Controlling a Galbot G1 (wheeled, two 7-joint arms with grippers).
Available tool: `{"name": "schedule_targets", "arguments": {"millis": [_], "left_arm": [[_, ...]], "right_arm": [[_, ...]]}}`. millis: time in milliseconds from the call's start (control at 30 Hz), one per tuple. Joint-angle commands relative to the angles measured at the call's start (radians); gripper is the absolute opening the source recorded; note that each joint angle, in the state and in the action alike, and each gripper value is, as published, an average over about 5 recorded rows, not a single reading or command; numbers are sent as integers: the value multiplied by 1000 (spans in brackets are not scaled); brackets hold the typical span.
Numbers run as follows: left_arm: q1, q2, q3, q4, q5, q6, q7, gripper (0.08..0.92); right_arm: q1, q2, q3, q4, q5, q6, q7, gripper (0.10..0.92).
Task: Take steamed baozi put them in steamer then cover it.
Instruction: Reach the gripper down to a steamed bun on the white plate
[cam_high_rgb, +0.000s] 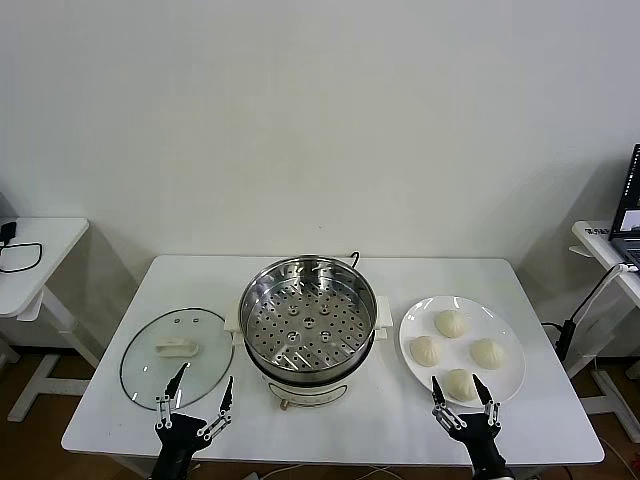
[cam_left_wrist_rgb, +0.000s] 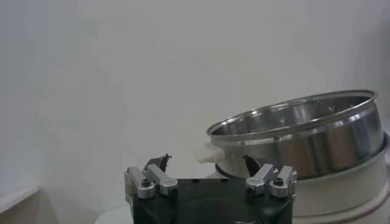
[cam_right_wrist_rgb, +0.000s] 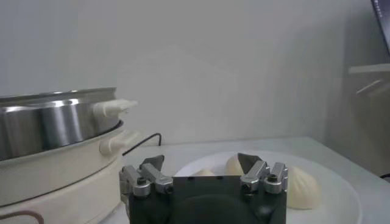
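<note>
The steel steamer (cam_high_rgb: 308, 318) stands mid-table with its perforated tray bare; it also shows in the left wrist view (cam_left_wrist_rgb: 304, 137) and the right wrist view (cam_right_wrist_rgb: 55, 122). Several cream-white baozi (cam_high_rgb: 451, 323) lie on a white plate (cam_high_rgb: 510, 345) to its right; some show in the right wrist view (cam_right_wrist_rgb: 303, 187). The glass cover (cam_high_rgb: 177, 356) with its cream handle lies flat to the steamer's left. My left gripper (cam_high_rgb: 203, 390) is open and empty at the front edge, by the cover's near rim. My right gripper (cam_high_rgb: 462, 394) is open and empty, just in front of the nearest baozi.
A black cable (cam_high_rgb: 354, 258) runs behind the steamer. A small white table with a cord (cam_high_rgb: 30, 250) stands far left, and another with a laptop (cam_high_rgb: 628, 215) far right. A bare white wall lies behind the table.
</note>
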Motion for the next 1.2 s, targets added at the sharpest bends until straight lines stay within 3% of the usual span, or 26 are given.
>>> {"name": "schedule_targets", "arguments": {"millis": [33, 400, 633, 800, 967, 1200], "left_arm": [[4, 0, 0, -2, -1, 1, 0, 823], [13, -5, 16, -29, 5, 0, -3, 823], [7, -7, 27, -38, 17, 2, -8, 823], [2, -8, 36, -39, 21, 4, -10, 823], [-5, -6, 40, -33, 21, 5, -12, 823], [-12, -1, 46, -37, 21, 16, -14, 823]], "right_arm": [[-4, 5, -3, 2, -13, -3, 27, 823], [338, -132, 14, -18, 93, -285, 138, 823], [715, -266, -178, -213, 279, -336, 169, 823], [915, -334, -313, -389, 359, -342, 99, 823], [991, -430, -422, -469, 404, -372, -161, 823], [1145, -590, -613, -586, 282, -394, -749, 823]]}}
